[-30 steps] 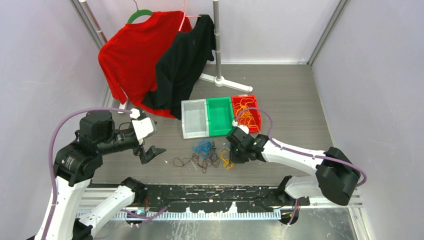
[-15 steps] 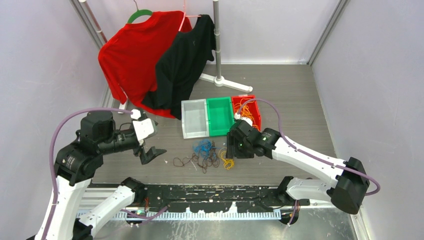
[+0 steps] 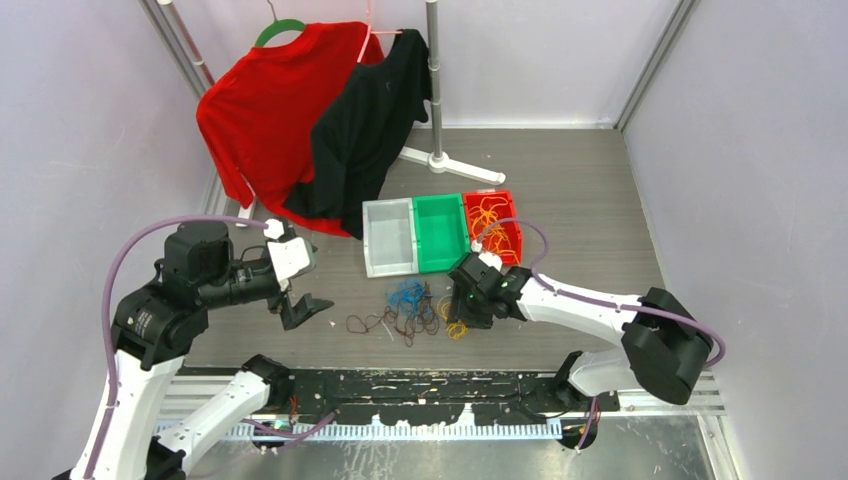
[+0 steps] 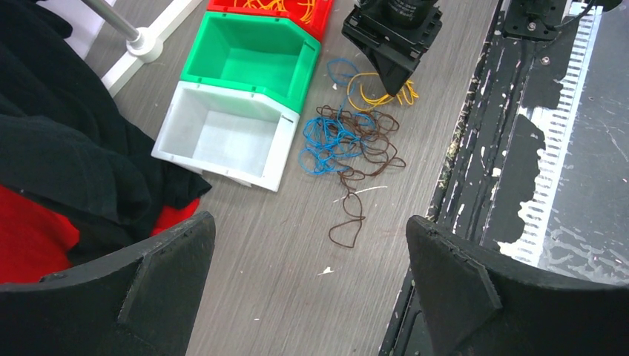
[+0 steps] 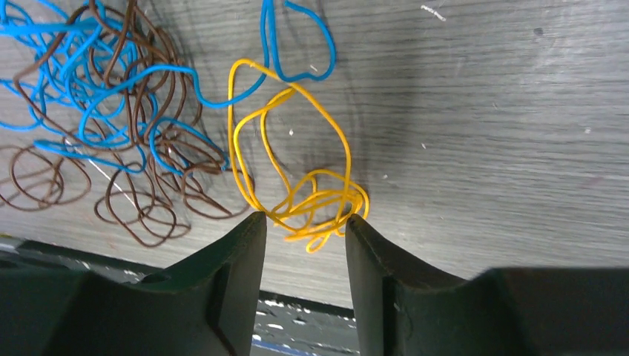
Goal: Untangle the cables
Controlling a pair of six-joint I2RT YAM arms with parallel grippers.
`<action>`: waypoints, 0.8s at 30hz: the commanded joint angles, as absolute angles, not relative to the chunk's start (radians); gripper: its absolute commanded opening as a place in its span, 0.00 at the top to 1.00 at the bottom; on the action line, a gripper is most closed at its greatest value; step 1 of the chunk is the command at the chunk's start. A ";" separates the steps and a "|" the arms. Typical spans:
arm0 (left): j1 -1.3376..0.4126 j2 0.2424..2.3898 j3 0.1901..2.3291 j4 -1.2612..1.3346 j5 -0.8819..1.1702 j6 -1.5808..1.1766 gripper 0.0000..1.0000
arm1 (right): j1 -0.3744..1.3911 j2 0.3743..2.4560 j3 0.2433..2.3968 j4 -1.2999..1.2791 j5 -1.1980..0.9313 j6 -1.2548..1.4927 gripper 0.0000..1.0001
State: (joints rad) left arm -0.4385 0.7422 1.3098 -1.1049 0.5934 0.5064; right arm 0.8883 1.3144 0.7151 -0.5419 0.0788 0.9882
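Right gripper (image 5: pixel 300 222): jaws parted, tips low over the table, straddling the knot of the yellow cable (image 5: pixel 311 200); not clamped. Blue cable (image 5: pixel 96 104) and brown cable (image 5: pixel 141 208), intertwined, lie just left of these jaws. Left gripper (image 4: pixel 309 222): jaws spread wide, empty, hovering; tangle ahead of them, well apart. Red bin (image 3: pixel 517 235) beyond the right jaws holds more yellow wire.

Fingers (image 5: pixel 231 285) parted astride yellow cable loops (image 5: pixel 326 199); blue-brown tangle (image 5: pixel 111 141) adjoining.
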 commanded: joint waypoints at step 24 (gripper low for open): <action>-0.440 0.720 1.263 -1.094 0.622 0.527 0.00 | 0.900 1.094 0.868 -0.731 0.222 0.960 0.99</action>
State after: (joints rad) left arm -0.4385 0.7315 1.2713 -1.1053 0.5964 0.5148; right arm 0.8959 1.1500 0.7887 -0.6235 0.1768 1.0267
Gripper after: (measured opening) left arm 0.994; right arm 0.030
